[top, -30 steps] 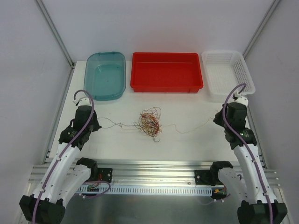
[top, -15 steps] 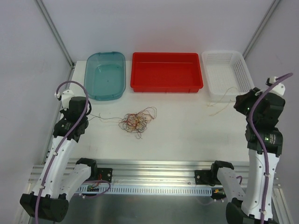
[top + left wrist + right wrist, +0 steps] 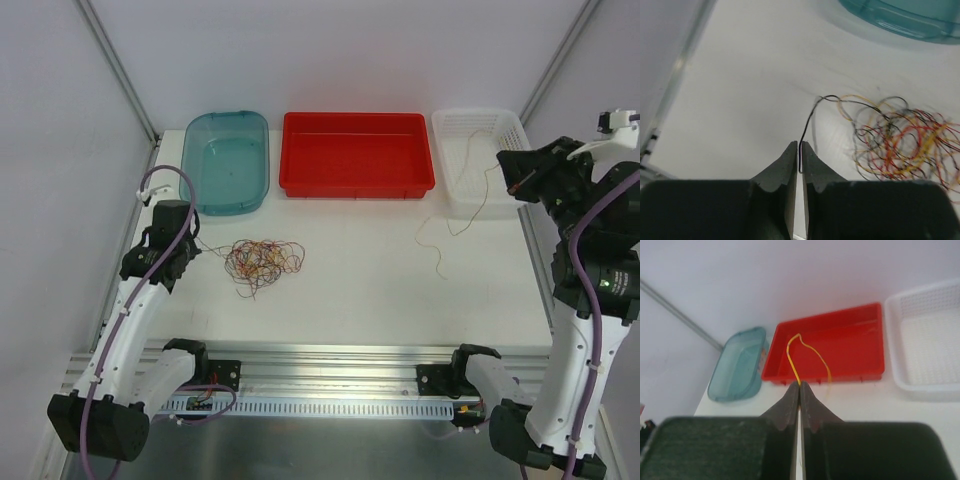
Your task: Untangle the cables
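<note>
On white table (image 3: 360,275) — cables (image 3: 262,265) (tangled)

Setting: a robotics lab test cell. A left arm (image 3: 130,320) and a right arm (image 3: 578,345), white-shelled with purple cabling, are bolted to a slotted aluminium rail (image 3: 330,405) at the near edge of a plain white table (image 3: 380,290). The table is boxed in by blank white walls (image 3: 330,60) with aluminium struts (image 3: 115,65) at the corners. Three plastic bins stand in a row at the back: teal (image 3: 225,165), red (image 3: 357,150) and white mesh (image 3: 460,170).
</note>
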Robot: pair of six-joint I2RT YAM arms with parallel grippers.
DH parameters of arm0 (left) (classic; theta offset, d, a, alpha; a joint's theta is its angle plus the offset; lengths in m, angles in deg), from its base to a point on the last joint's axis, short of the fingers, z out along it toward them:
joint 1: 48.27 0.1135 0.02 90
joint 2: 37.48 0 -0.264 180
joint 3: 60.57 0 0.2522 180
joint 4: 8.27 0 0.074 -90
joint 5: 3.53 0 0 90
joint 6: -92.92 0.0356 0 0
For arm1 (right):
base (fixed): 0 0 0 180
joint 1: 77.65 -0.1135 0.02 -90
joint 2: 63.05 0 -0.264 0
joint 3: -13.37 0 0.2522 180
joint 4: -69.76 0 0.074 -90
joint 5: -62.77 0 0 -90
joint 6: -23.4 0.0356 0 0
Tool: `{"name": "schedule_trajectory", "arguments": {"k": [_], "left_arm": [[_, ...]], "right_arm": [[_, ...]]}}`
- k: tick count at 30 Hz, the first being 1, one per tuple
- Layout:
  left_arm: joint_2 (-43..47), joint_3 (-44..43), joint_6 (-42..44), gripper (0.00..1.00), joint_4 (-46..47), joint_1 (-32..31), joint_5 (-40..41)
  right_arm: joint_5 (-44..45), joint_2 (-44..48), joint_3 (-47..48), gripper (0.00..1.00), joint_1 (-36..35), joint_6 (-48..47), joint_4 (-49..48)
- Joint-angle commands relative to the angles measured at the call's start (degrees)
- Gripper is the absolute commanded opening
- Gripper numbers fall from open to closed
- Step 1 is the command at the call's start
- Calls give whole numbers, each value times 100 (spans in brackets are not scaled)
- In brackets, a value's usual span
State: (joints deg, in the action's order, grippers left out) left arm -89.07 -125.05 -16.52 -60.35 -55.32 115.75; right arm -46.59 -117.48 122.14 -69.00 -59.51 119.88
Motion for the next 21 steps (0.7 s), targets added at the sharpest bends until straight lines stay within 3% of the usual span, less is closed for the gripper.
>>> {"name": "schedule_trajectory", "arguments": {"k": [1,7,9,10,11,14,15,18,21], "left_arm": [[228,185,423,9,421,11,-2069],[755,659,564,32,712,-7,-4443],[852,756,617,39,730,-33,-4824],[948,783,643,45,747,-33,-4948],[993,783,704,58,756,-42,-5132],[1134,774,688,78,826,-42,-5230],[1143,739,661,89,905,-42,-5265],[985,686,591,99,1072,-42,-5231],[722,625,591,99,1117,-42,-4959]], "right_arm": [[-1051,38,-630,1,23,169,-330],[-1396,223,-1650,1,-406,118,-639],[-1343,214,-1774,1,-530,3,-577],[-1308,188,-1870,1,-574,-58,-560],[-1282,170,-1915,1,-618,-76,-568],[-1255,74,-1907,1,-627,-190,-516],[-1264,30,-1889,1,-627,-208,-507],[-1299,-137,-1740,1,-636,-252,-516],[-1290,-374,-1434,1,-636,-270,-551]]}}
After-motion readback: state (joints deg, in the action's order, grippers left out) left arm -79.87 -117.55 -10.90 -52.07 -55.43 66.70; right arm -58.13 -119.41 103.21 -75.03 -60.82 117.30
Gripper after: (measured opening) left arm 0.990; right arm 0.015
